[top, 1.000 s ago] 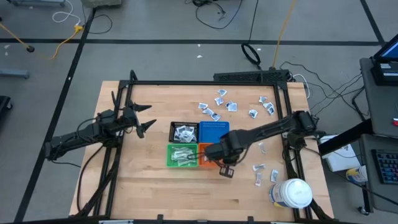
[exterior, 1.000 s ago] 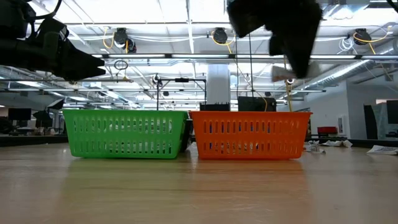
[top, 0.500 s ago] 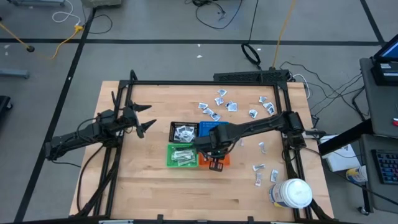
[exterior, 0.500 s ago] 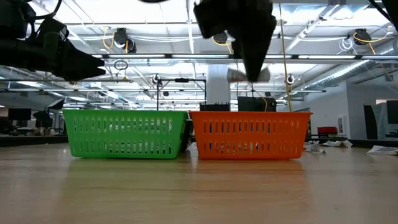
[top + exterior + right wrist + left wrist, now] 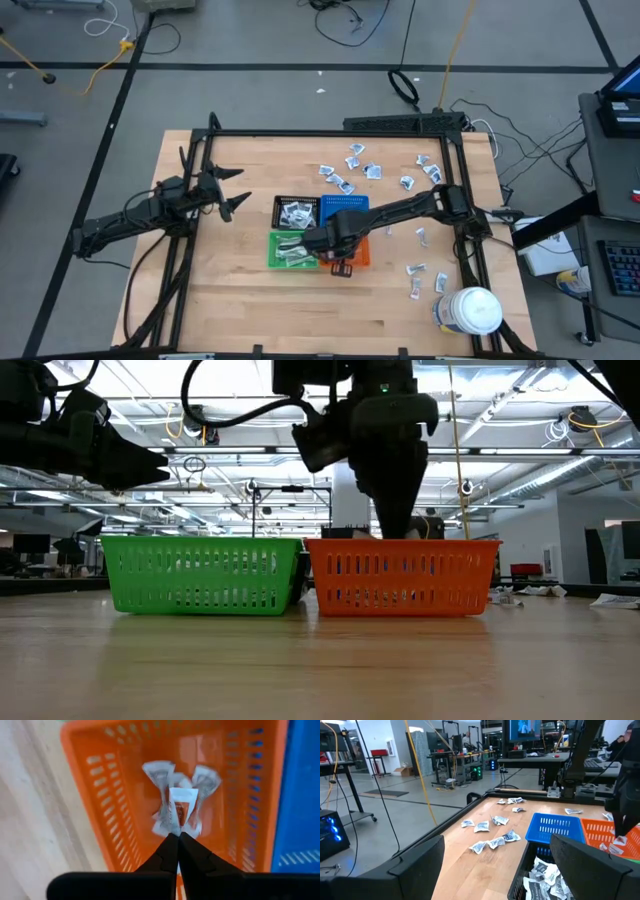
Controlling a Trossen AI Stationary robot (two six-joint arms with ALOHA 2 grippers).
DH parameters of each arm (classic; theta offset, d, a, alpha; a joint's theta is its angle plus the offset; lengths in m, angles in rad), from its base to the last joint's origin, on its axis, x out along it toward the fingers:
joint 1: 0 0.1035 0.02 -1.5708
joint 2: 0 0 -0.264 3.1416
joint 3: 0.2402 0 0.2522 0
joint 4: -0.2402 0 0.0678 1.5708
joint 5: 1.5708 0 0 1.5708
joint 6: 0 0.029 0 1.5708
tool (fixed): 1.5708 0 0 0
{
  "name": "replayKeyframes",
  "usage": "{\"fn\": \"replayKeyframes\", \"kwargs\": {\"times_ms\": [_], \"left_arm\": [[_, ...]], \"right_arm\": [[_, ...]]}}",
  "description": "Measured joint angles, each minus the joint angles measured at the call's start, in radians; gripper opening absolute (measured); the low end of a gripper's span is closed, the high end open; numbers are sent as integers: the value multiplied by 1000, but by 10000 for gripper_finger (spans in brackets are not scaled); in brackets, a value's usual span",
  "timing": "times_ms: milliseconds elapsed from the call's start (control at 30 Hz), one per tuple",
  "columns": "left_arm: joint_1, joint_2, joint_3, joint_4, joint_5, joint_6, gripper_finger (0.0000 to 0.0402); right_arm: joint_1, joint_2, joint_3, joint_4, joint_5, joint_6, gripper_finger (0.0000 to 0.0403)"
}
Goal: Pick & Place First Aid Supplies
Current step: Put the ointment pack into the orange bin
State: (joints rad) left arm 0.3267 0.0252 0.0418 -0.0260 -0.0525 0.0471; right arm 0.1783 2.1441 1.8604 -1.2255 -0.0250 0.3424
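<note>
Packet (image 5: 181, 805) now hangs pinched in the shut right gripper (image 5: 178, 839) just above the orange bin (image 5: 100, 795), having swung in from beside it; release looks next. Left gripper (image 5: 232, 193) waits wide open, empty, well away from the bin.

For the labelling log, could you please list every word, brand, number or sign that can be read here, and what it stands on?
None can be read.
Packet held in the right pincer: a reddish mark, blurred.
Loose packets on the table: bluish marks, too small.
White jar: label unreadable.
</note>
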Motion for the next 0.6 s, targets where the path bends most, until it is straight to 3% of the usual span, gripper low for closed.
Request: {"fn": "replayKeyframes", "kwargs": {"times_ms": [133,433,600], "left_arm": [[0,0,0,0,0,0,365],[0,0,0,0,0,0,365],[0,0,0,0,0,0,365]], "right_arm": [[0,0,0,35,3,-23,19],[0,0,0,37,28,-33,120],[0,0,0,39,25,-52,152]]}}
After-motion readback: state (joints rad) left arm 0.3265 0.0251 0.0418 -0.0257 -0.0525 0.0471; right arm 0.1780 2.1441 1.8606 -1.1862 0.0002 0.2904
